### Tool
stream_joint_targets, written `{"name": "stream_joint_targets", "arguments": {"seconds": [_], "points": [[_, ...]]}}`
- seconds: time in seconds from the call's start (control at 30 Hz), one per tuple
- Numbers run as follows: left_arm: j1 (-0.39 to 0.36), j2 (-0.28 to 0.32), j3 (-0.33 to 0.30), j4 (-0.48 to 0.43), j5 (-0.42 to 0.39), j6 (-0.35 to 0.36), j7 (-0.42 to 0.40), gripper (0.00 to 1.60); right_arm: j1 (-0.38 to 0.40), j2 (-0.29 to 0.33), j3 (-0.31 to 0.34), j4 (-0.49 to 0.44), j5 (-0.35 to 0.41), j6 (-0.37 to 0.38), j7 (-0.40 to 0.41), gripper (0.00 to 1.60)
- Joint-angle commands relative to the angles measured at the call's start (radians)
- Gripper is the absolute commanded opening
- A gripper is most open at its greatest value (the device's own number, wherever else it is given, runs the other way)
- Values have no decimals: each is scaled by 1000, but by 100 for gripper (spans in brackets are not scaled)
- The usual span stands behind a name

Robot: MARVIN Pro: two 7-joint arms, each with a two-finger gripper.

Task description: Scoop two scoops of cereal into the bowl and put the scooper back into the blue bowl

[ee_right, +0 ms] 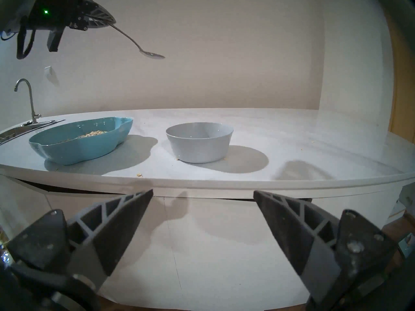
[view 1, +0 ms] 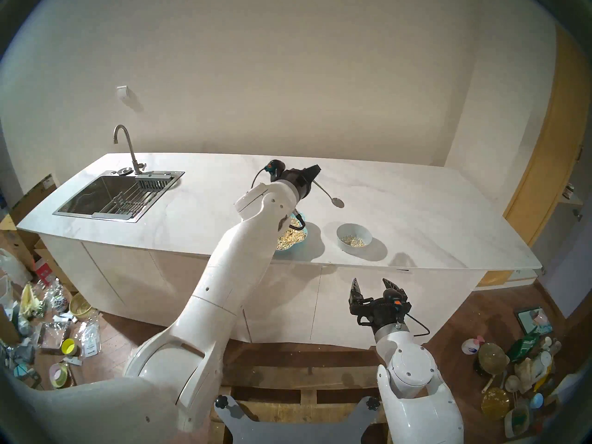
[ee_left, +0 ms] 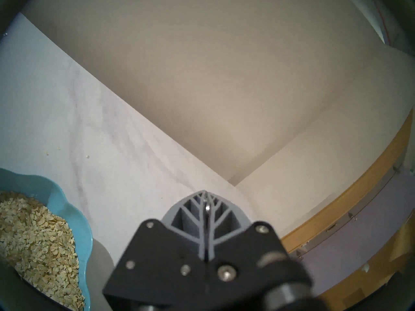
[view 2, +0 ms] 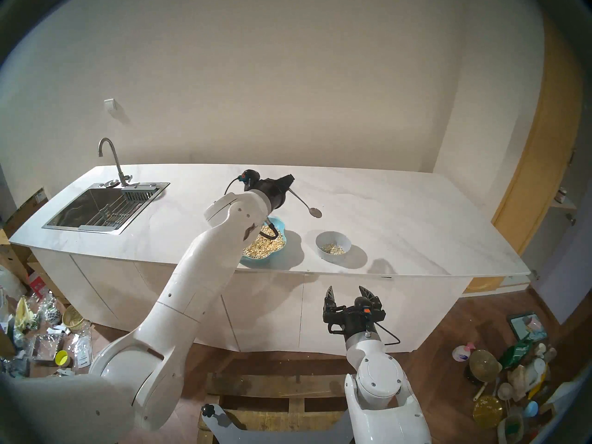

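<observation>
The scooper (view 1: 328, 194), a slim metal spoon, hangs in the air above the countertop (view 1: 416, 209), its empty oval end beyond the small grey-white bowl (view 1: 354, 238). Stiff, light and probably slippery, it is best held at the handle's far end, where the left gripper (view 1: 312, 172) is clamped on it. Cereal (view 1: 290, 238) fills the blue bowl (ee_right: 74, 144); some lies in the small bowl. The right gripper (view 1: 373, 288) waits below the counter edge, jaws apart.

Glossy white arms (view 1: 224, 273), black pincers (view 1: 373, 288), thin black cables.
</observation>
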Motion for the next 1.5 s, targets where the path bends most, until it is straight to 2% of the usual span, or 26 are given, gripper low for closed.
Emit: {"name": "stream_joint_targets", "arguments": {"seconds": [0.0, 0.2, 0.33, 0.73, 1.03, 1.47], "points": [[-11, 18, -25, -38, -15, 26, 7, 0, 5, -1, 0, -26, 0, -2, 0, 160], [46, 51, -81, -109, -9, 33, 3, 0, 5, -1, 0, -25, 0, -3, 0, 160], [92, 117, -103, -150, 15, 15, -26, 0, 5, -1, 0, -24, 0, -3, 0, 160], [162, 234, -151, -182, -21, -4, -64, 0, 5, -1, 0, -25, 0, -3, -1, 160], [220, 280, -176, -179, -17, -28, -99, 0, 5, -1, 0, -26, 0, -2, -1, 160], [248, 287, -215, -96, -11, -108, -121, 0, 5, -1, 0, -26, 0, -2, -1, 160]]}}
